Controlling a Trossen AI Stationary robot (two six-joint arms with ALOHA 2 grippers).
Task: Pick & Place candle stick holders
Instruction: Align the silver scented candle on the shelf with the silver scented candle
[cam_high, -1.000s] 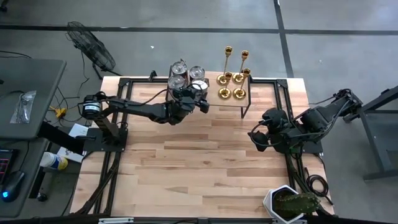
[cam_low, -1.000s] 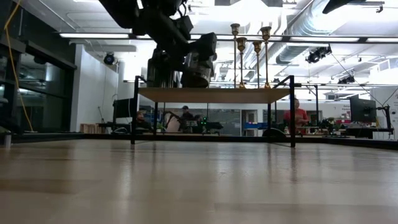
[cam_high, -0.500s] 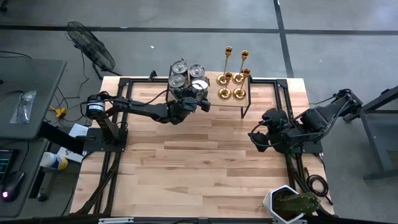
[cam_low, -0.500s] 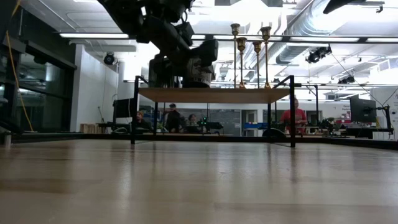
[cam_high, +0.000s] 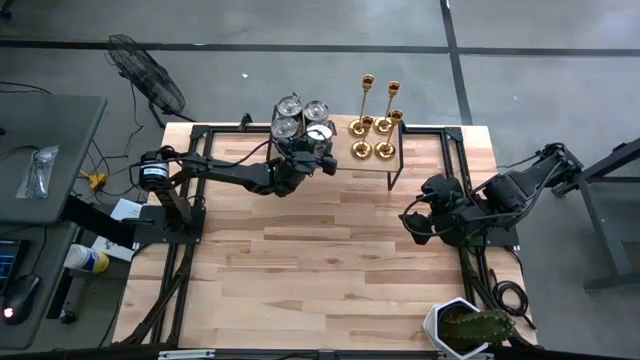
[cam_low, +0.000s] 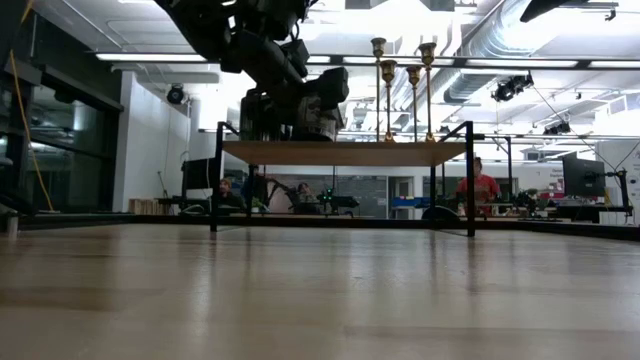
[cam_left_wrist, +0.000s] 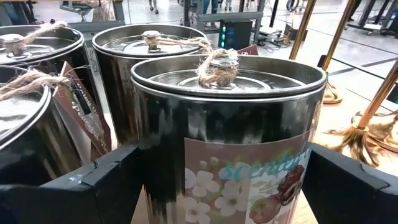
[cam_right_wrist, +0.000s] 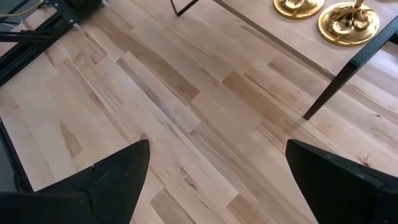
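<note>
Four gold candle stick holders (cam_high: 372, 138) stand on their round bases at the right end of a small raised wooden shelf (cam_high: 348, 166). They also show in the low view (cam_low: 400, 90) and the right wrist view (cam_right_wrist: 348, 22). Several silver jars (cam_high: 300, 118) with twine-tied lids stand at the shelf's left end. My left gripper (cam_high: 320, 155) is open at shelf height, its fingers on either side of the nearest jar (cam_left_wrist: 230, 124), which has a floral label. My right gripper (cam_high: 412, 222) is open and empty over the table's right part. My left gripper comes level from the table's near side, with one finger (cam_left_wrist: 93, 186) on each side of the labelled jar's wall (cam_left_wrist: 155, 162). I cannot tell whether the fingers touch it. The jar stands upright on the shelf.
A potted cactus (cam_high: 465, 325) stands at the table's near right corner. Black frame rails (cam_high: 185, 250) run along the table's left and right edges. The shelf's black legs (cam_right_wrist: 336, 81) stand on the table. People show in the room beyond the table (cam_low: 480, 185).
My left gripper has gone a little toward the table's far edge, closer in around the labelled jar. The labelled jar has moved a little toward the far edge; the candle stick holders have stayed where they were.
</note>
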